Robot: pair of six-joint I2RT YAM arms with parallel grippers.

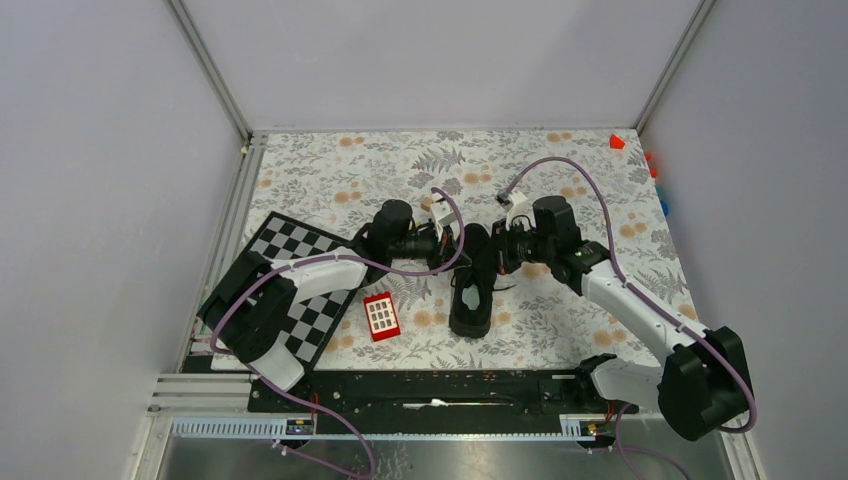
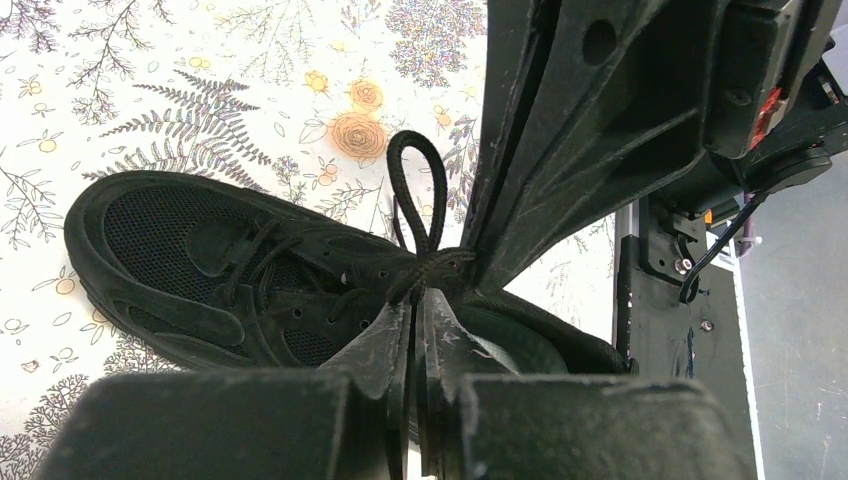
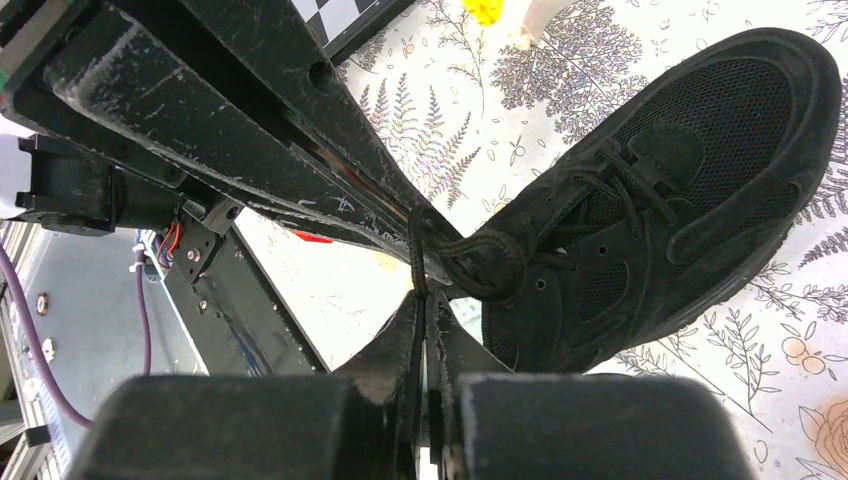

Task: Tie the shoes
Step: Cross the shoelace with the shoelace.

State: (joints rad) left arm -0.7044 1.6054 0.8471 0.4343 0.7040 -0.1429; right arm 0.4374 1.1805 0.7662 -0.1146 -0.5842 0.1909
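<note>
One black low-top shoe (image 1: pixel 472 285) lies mid-table, toe pointing away from the arm bases. Both grippers meet over its laced part. My left gripper (image 2: pixel 420 295) is shut on a black lace right at the knot, and a lace loop (image 2: pixel 415 190) stands up beyond its tips. My right gripper (image 3: pixel 425 298) is shut on a lace strand (image 3: pixel 417 250) next to a small loop (image 3: pixel 480 265) at the shoe's tongue. In the top view the left gripper (image 1: pixel 452 245) comes from the left and the right gripper (image 1: pixel 497 250) from the right. Each crosses close in front of the other's camera.
A checkerboard mat (image 1: pixel 300 290) lies at the left under the left arm. A red block with white squares (image 1: pixel 381 316) sits left of the shoe's heel. A small red block (image 1: pixel 617 141) lies in the far right corner, and blue pieces (image 1: pixel 663 205) by the right wall.
</note>
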